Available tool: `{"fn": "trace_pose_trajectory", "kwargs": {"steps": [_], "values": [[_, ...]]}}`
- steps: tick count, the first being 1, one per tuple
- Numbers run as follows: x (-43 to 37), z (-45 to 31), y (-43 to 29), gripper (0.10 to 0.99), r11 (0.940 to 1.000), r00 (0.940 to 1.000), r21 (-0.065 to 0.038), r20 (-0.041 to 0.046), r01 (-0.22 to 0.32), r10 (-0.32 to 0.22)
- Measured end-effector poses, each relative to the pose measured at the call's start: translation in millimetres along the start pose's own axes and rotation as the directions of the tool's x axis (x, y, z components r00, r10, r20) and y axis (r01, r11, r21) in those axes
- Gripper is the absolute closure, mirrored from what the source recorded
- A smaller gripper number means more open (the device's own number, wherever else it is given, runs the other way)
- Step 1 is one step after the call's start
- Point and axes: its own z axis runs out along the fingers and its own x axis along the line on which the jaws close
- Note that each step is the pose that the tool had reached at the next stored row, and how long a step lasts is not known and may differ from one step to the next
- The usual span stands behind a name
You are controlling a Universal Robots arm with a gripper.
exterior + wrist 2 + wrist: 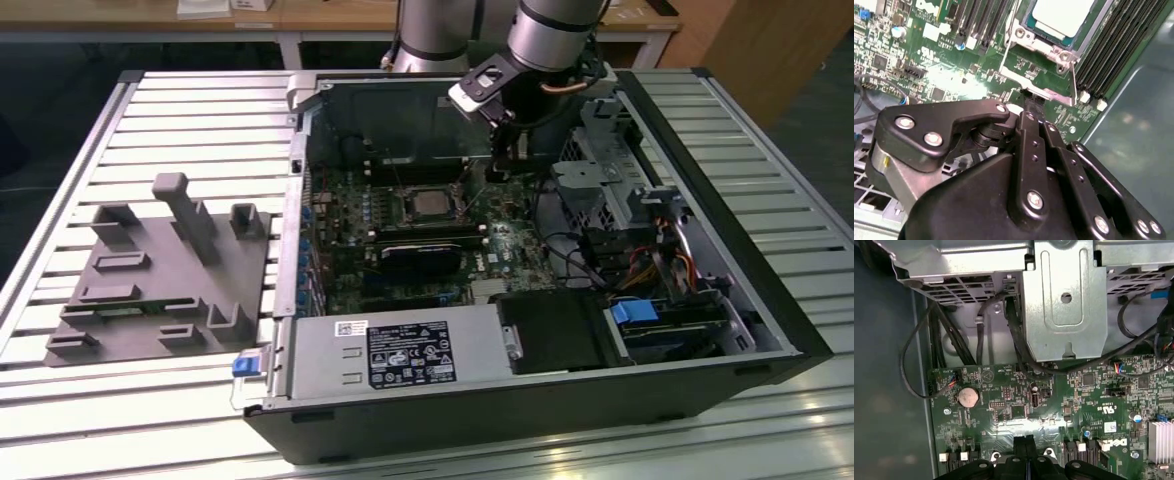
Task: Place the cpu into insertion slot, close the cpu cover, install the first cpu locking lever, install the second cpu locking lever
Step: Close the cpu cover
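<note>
The cpu lies in the insertion slot on the green board inside the open computer case. In the second wrist view its pale metal top sits uncovered beside the silver cpu cover, which stands open. Two thin wire levers, one and another, run along two sides of the socket. My gripper hangs just to the exterior view's right of the socket. Its black fingers are pressed together, with their tips low over the silver bar at the socket's edge. The tips pinch nothing.
A grey fixture block sits on the slatted table at the exterior view's left. Inside the case are a black block, the power supply, a drive cage with cables, memory slots and a coin battery.
</note>
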Motion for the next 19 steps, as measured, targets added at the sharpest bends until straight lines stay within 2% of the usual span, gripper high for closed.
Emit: {"fn": "trace_pose_trajectory", "kwargs": {"steps": [5, 7, 10, 19], "values": [[0.0, 0.0, 0.0, 0.984, 1.0, 1.0, 0.001, 0.0, 0.0, 0.0], [-0.1, 0.4, -2.1, 0.984, 1.0, 1.0, -0.001, -0.0005, 0.0, 0.0], [-0.8, 1.1, -9.4, 0.984, 1.0, 1.0, -0.008, -0.0008, 0.0, 0.0], [-2.9, 3.9, -33.8, 0.984, 0.9992, 1.0, -0.04, -0.0036, 0.0, 0.0]]}}
